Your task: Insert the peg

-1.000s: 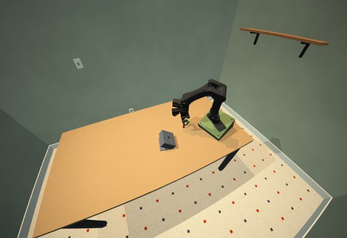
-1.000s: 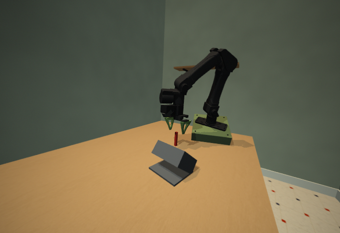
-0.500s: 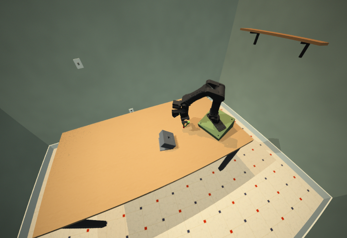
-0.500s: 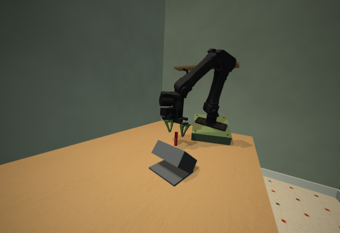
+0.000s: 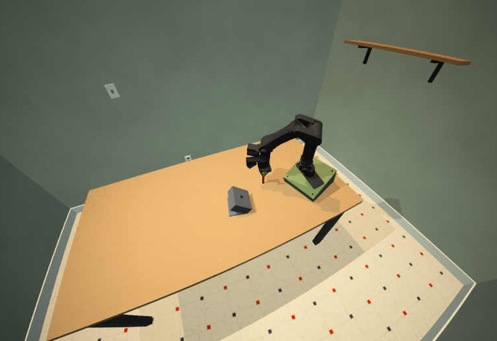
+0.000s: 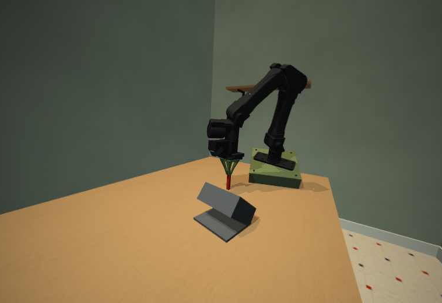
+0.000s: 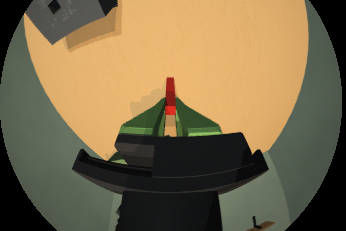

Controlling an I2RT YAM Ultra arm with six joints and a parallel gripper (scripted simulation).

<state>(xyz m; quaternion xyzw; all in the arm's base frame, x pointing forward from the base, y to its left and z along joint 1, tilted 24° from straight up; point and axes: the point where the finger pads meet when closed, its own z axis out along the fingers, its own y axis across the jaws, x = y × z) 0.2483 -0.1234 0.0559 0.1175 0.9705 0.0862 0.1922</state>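
The red peg (image 6: 228,182) stands upright on the tabletop (image 6: 121,232), just behind the sloped panel (image 6: 221,207) on the side toward the arm's base (image 6: 293,180). The green fingers (image 6: 225,166) have drawn in narrow around its top end — holding the peg. It looks stiff, thin and light, likely smooth, so it could twist in a grasp this high up. The panel's square hole (image 7: 53,7) faces up its slope — the peg must be tilted to match.
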